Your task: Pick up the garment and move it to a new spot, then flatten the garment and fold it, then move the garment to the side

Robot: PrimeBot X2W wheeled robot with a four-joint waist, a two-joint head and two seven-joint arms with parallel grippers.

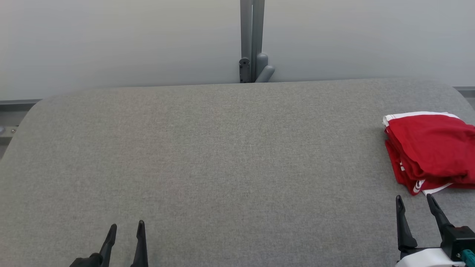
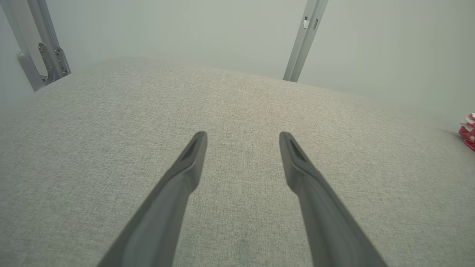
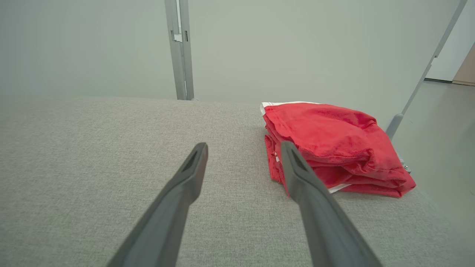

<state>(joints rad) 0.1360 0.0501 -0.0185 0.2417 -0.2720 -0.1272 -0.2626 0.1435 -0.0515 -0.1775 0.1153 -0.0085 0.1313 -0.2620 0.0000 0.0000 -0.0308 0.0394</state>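
Note:
A red garment with white trim lies folded in a thick stack near the right edge of the grey fabric table. The right wrist view has the garment just ahead and right of the fingers. My right gripper stands open a short way in front of it, nothing between its fingers. At the lower left, far from the cloth, my left gripper is open and holds nothing. A sliver of the garment peeks in at the right edge of the left wrist view.
A grey metal post with a bracket rises behind the table's far edge, against a pale wall. The table's right edge runs close beside the garment, with bare floor beyond it.

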